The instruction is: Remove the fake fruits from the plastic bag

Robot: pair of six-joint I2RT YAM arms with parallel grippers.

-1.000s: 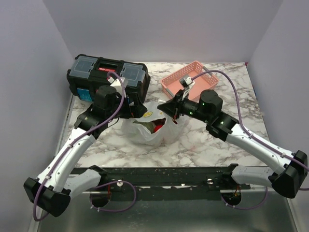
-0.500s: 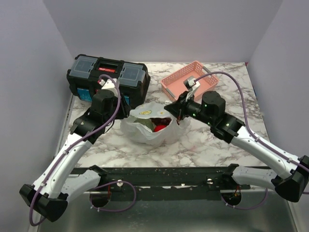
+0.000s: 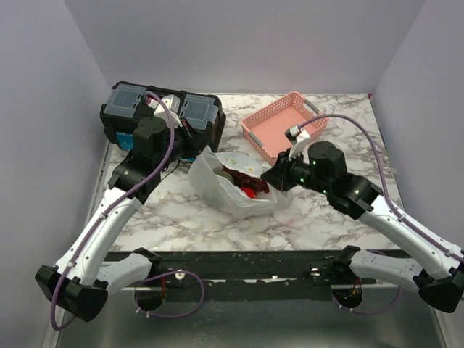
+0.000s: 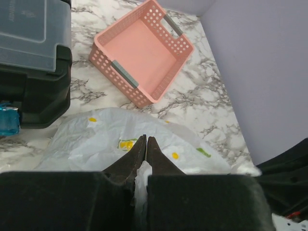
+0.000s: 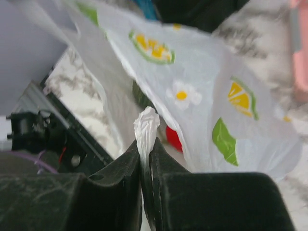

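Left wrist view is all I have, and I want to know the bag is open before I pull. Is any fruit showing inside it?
Observer: Yes. In the top view the plastic bag gapes, with dark grapes and a red apple in its mouth.
Operator: Is the other arm holding it too?
Observer: Yes. The right wrist view shows the right gripper, jaws shut on a twist of the bag's plastic.
Operator: Any third fruit?
Observer: The right wrist view shows a dark green patch between the folds, perhaps a melon. I cannot tell more.
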